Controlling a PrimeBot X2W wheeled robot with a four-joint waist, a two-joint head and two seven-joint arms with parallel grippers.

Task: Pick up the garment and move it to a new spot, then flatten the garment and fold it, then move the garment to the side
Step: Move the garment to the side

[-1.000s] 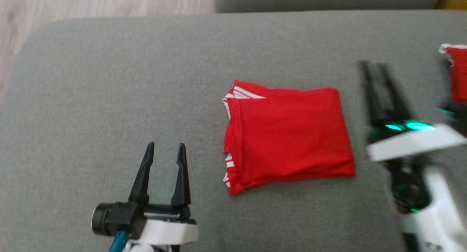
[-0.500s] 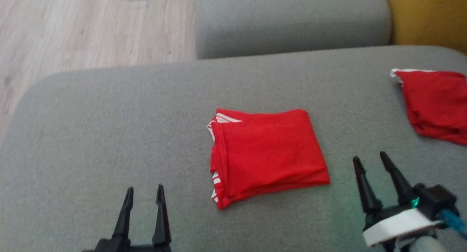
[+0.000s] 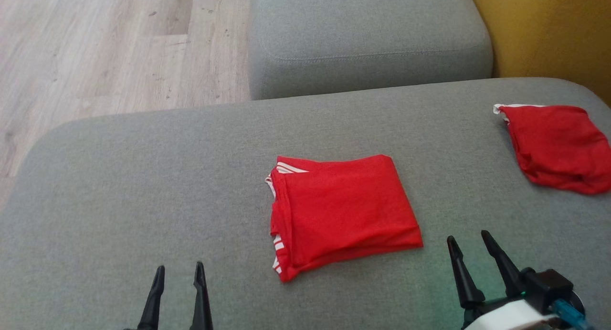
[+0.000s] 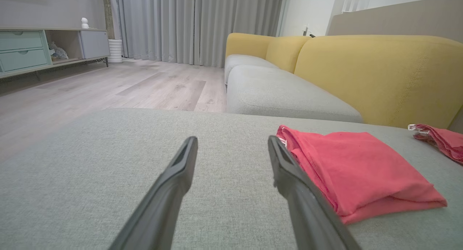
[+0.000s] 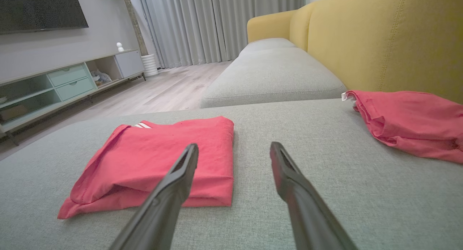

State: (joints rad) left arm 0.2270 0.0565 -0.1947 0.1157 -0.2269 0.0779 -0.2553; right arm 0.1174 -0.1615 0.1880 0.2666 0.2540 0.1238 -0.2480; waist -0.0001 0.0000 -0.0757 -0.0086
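A red garment with white stripes lies folded into a neat rectangle on the grey sofa seat; it also appears as the garment at the right of the left wrist view and the garment at the left of the right wrist view. My left gripper stands open at the lower left, well to the left of it. My right gripper is open at the lower right, just right of the fold. Nothing lies between the fingers of either one.
A second red garment lies bunched at the seat's far right, near the yellow backrest. Another grey cushion lies beyond. Wooden floor borders the seat's left and far edge. A TV cabinet stands across the room.
The head camera has tilted up, bringing the far cushion, backrest and second garment into view. Both grippers have drawn back toward me, the right one coming away from the right of the fold. The folded garment stays put.
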